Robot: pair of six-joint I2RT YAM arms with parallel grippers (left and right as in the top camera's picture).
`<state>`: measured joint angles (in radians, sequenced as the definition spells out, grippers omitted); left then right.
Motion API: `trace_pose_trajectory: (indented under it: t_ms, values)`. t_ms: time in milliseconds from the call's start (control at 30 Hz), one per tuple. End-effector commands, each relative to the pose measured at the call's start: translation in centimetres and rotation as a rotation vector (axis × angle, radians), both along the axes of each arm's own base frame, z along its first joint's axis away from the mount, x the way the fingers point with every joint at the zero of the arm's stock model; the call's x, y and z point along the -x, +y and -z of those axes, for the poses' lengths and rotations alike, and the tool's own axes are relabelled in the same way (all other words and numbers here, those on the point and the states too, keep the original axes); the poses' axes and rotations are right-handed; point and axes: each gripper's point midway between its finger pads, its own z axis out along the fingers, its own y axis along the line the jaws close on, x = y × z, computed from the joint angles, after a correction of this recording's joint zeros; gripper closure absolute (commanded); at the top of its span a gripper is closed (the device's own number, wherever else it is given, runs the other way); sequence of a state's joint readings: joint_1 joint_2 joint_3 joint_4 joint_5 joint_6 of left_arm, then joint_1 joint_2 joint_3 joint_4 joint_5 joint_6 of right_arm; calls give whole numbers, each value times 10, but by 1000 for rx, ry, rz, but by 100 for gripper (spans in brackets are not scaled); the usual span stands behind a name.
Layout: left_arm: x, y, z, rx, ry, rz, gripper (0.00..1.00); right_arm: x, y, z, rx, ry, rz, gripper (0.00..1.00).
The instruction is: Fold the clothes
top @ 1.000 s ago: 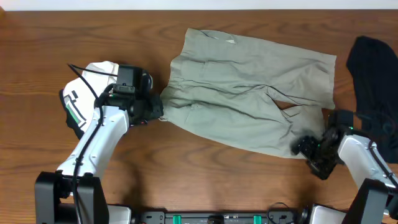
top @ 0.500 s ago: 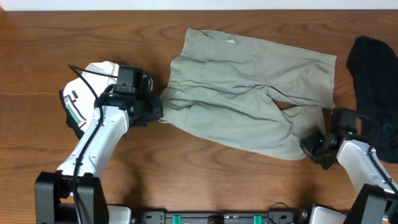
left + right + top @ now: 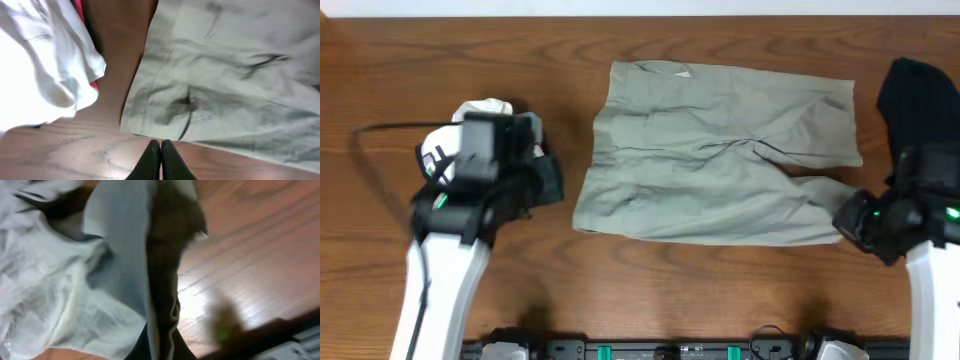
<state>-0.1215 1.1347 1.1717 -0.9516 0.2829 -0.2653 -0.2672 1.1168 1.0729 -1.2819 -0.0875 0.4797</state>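
left gripper [image 3: 161, 147] fingers pressed together, holding nothing, at shorts' 8 o'clock | shorts [image 3: 720, 150] spread flat mid-table, waistband toward 9 | right gripper [image 3: 161, 340] clamped on leg hem, shorts' 4 o'clock

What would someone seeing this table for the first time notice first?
The pale green shorts spread mid-table dominate. The right end effector pinches one leg hem, while the left end effector hangs shut and empty near the waistband. A black garment lies at the right edge, white clothing at the left.
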Motion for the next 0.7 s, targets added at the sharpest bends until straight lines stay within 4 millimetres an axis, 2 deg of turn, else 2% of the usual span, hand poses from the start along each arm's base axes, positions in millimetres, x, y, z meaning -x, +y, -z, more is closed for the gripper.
trace_pose_trajectory:
  t_ms: [0,133,233,367,400,467,667]
  values:
    - [18,3,-35,12,-92,-1,94,5,-22,-30,139,-26,13,99]
    - [39,5,-50,16,-132,-1,94,10,-23,-50,161,-41,20,99]
    - [52,7,-38,8,-64,0,91,11,-23,-52,161,-40,19,99]
    - [60,0,-1,2,72,31,83,11,-23,-51,161,-38,19,99]
    - [61,-7,12,9,113,57,75,11,-23,-51,161,-38,19,99]
    - [63,-23,37,22,187,137,67,11,-23,-51,161,-39,19,99]
    - [71,-55,98,-16,412,266,56,10,-23,-51,161,-39,19,99]
